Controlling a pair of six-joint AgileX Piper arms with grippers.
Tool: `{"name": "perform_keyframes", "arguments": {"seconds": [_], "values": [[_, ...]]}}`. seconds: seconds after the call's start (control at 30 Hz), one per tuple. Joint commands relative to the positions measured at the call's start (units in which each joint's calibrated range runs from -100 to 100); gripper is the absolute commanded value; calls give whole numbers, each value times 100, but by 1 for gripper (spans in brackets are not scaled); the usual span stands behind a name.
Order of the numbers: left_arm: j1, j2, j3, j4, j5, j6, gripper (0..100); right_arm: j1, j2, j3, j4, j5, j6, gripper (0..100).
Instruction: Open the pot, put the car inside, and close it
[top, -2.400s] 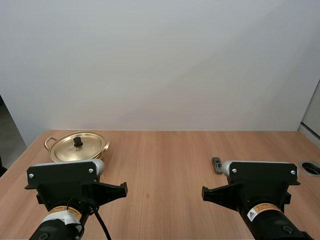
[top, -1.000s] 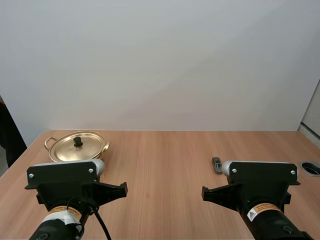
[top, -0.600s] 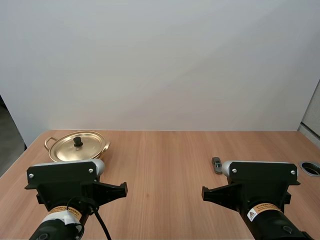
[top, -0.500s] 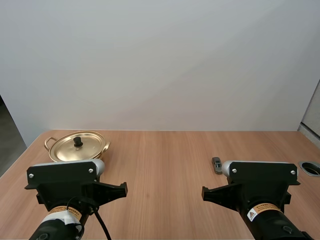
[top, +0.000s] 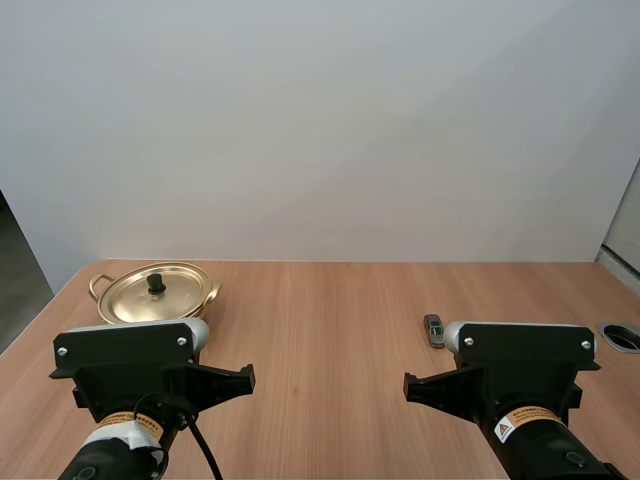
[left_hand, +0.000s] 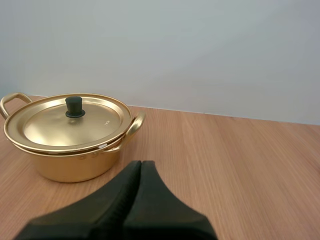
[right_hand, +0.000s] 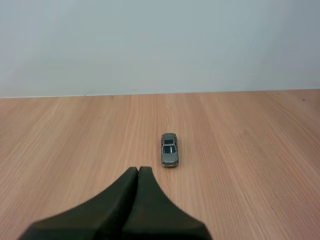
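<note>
- Both arms sit low at the near edge of the table (top: 320, 310), one on each side. To my eye that looks like a ready stance, with nothing begun.
- The left gripper (left_hand: 140, 163) has its two black fingers pressed together into one dark wedge, with nothing between them. It points at the pot (left_hand: 75, 167), which stands just beyond it at the far left of the table.
- The lid (left_hand: 70, 122) rests flat and square on the pot's rim, with its black knob (left_hand: 74, 106) upright in the middle. The pot is closed, so lifting that knob would be the first job, and the left arm is the one placed for it.
- The right gripper (right_hand: 138, 169) is likewise closed to a wedge and holds nothing. It is aimed at the car (right_hand: 169, 149).
- The car lies on bare wood on the right side, a little beyond the right arm and well apart from the pot. It sits lengthwise along the gripper's line, which should suit a pinch across its narrow sides.
- Either claw would need to spread its fingers before taking anything.
</note>
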Motion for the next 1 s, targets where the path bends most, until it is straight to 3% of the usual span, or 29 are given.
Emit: {"name": "perform_keyframes", "arguments": {"seconds": [0.0,0.4,0.5,0.6,0.7,0.8,0.87,0.97], "values": [[-1,0,0,2,0,-5,0,-1,0,0,8,4,-2,0],[-1,0,0,-80,-18,-5,0,-1,0,0,111,-9,-12,0],[-1,0,0,281,-444,139,0,-1,0,0,-546,-582,-32,0],[-1,0,-351,1959,-969,1092,0,-1,0,0,-2166,-1211,-32,0],[-1,0,-1243,3057,-489,1295,0,-1,0,-478,-3381,-1410,-32,0],[35,0,-1991,2951,704,1275,0,15,0,-1228,-3460,-971,-32,0],[159,0,-2241,2753,1318,1257,0,85,0,-1801,-3427,-335,40,0],[197,0,-2276,2753,1404,1236,0,156,0,-2448,-2979,126,197,0]]}}
